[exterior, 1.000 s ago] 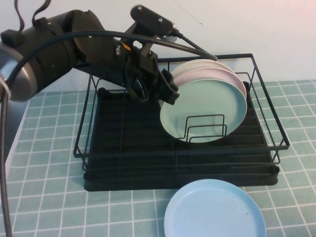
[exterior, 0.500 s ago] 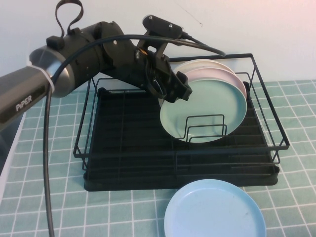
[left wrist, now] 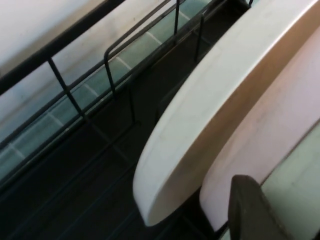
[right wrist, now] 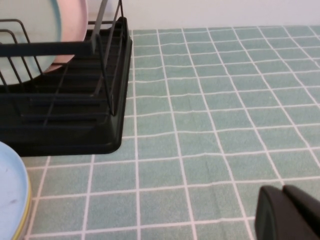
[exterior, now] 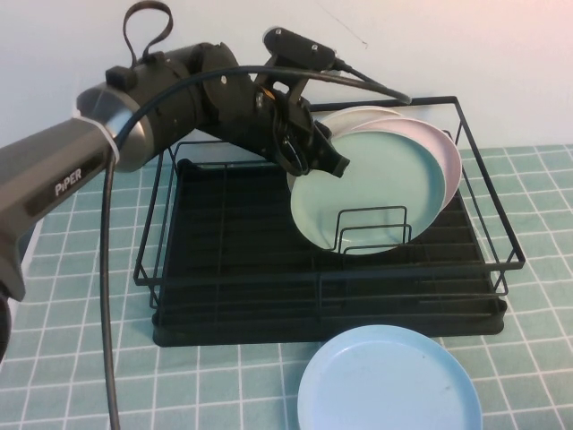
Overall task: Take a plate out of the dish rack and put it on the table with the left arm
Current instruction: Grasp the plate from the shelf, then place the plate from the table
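Spanning teal-green tiled table [exterior: 81, 358], both pincers

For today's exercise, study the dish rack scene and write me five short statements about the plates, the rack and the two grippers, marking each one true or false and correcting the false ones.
1. The mint-green plate stands on edge in the dish rack. True.
2. The left gripper is at the mint-green plate's upper left rim. True.
3. The light blue plate stands in the rack. False: it lies flat on the table in front of the rack.
4. The pink plate is in front of the mint-green one. False: it stands behind it.
5. The right gripper holds a plate. False: it hangs over bare tiles beside the rack, fingers together, holding nothing.
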Controlling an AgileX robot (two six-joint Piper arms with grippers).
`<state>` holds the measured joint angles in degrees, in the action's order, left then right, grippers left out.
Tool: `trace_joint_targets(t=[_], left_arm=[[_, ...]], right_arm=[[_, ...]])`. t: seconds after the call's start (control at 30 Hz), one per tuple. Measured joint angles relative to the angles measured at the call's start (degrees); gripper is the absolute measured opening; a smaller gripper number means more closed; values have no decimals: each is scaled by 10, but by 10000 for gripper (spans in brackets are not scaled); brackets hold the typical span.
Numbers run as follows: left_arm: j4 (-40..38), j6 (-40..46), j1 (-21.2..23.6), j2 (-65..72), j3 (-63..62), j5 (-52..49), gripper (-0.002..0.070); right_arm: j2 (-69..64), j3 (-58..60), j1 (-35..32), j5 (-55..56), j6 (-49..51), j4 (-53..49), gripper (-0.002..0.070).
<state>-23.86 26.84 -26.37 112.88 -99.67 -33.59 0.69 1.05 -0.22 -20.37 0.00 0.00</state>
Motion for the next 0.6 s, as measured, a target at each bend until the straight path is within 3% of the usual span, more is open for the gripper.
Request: trace_joint_targets(t=[0.27,0.6], left_arm=[[102,-60,1,-3,-103,-119,59],[109,-97,1,-120,-128,-206,6]], right_arm=[[0,0,0,0,0,0,-1],[0,0,0,0,0,0,-1]])
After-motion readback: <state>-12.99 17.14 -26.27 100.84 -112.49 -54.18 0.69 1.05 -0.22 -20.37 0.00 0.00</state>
